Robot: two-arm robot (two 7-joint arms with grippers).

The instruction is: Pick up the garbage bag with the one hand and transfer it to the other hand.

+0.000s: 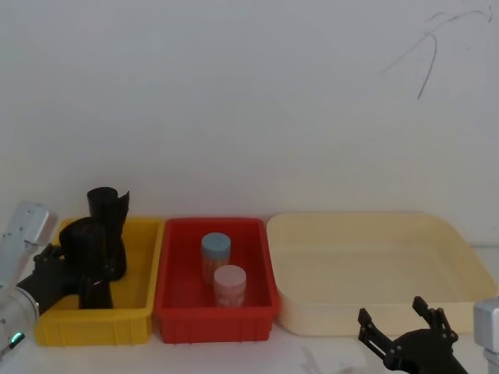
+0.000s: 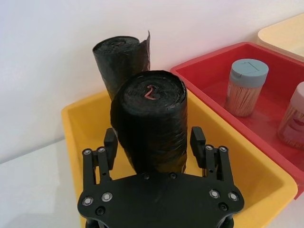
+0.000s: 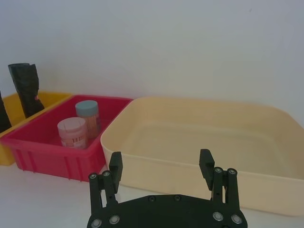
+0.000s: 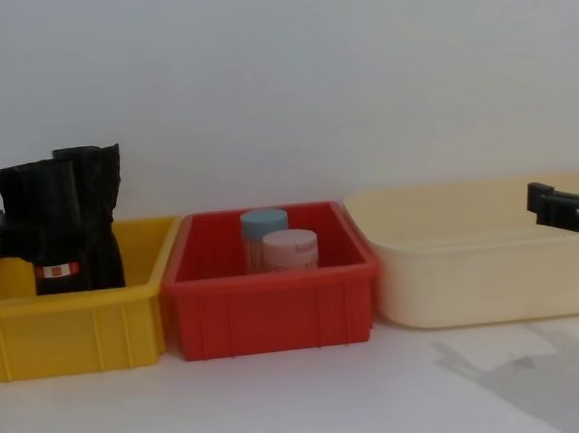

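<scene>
White wall and a pale tabletop (image 4: 285, 407) lie behind our work. We see the garbage bag (image 2: 151, 118), a tight black cylinder of crinkled film with a small red-and-white label (image 4: 58, 269) on its side. It stands upright in the yellow plastic bin (image 4: 78, 333), close beside a similar black roll (image 2: 121, 59). Our left gripper (image 2: 153, 140) straddles it, fingers spread, not yet clamped. The red bin (image 4: 272, 318) holds two capped jars (image 1: 216, 253). Our right gripper (image 1: 396, 321) hangs splayed before the smooth cream tub (image 4: 475, 282).
</scene>
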